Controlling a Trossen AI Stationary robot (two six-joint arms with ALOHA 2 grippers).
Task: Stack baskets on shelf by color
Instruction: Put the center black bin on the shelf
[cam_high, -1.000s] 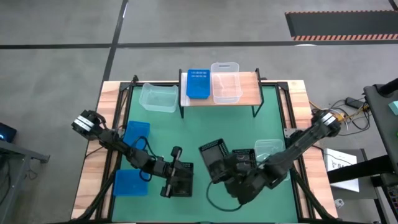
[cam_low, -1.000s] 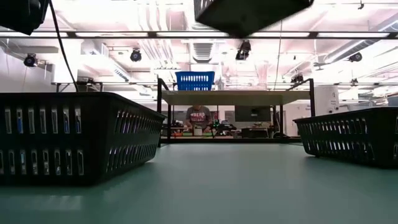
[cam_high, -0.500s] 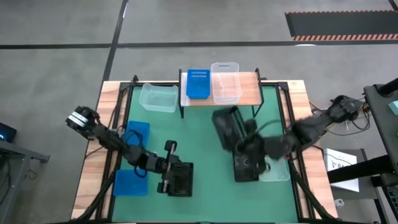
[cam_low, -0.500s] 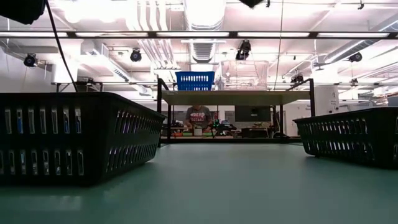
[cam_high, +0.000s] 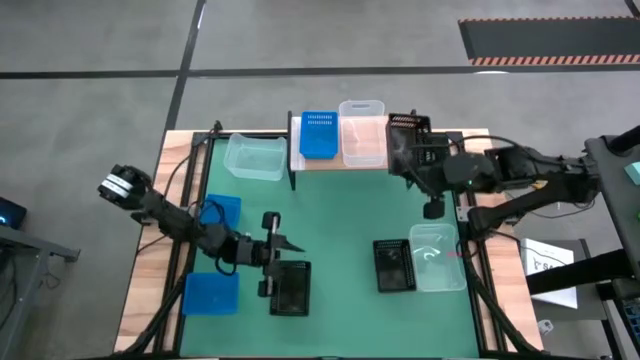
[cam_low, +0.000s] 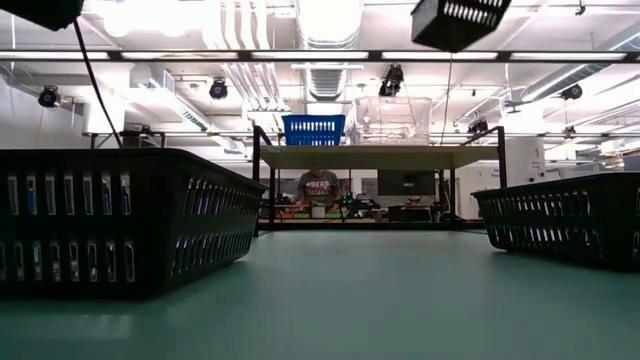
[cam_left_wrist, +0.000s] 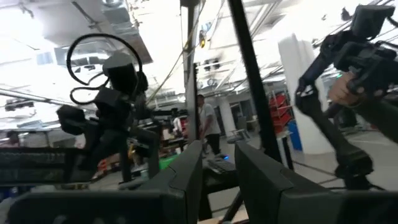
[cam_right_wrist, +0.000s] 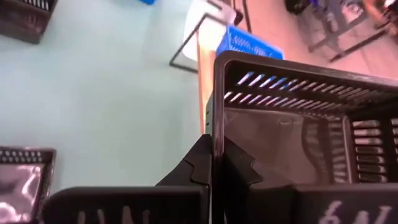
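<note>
My right gripper (cam_right_wrist: 211, 169) is shut on a black mesh basket (cam_high: 407, 141), which hangs tilted above the right end of the wooden shelf (cam_high: 400, 155). The low view shows this basket (cam_low: 455, 20) high up. A blue basket (cam_high: 318, 133) and a clear basket (cam_high: 363, 132) stand on the shelf top. My left gripper (cam_high: 283, 243) is open. It hovers over the table beside another black basket (cam_high: 290, 288) and points level toward the right. My right gripper pinches one side wall (cam_right_wrist: 212, 134) of the black basket just below its rim, one finger inside the basket and one outside. The basket is lifted clear and tilted, its open side turned toward the gripper.
On the green table stand a clear basket (cam_high: 255, 157) left of the shelf, two blue baskets (cam_high: 220, 212) (cam_high: 211, 293) at the left, and a black basket (cam_high: 393, 265) beside a clear one (cam_high: 438, 258) at the right. The table's middle is bare. A person stands far behind.
My right gripper has carried the black basket from low over the table's near middle up and toward the far right, to above the shelf's right end, turning it on the way. My left gripper has risen a little higher above the near-left black basket and turned slightly; that basket has stayed put.
</note>
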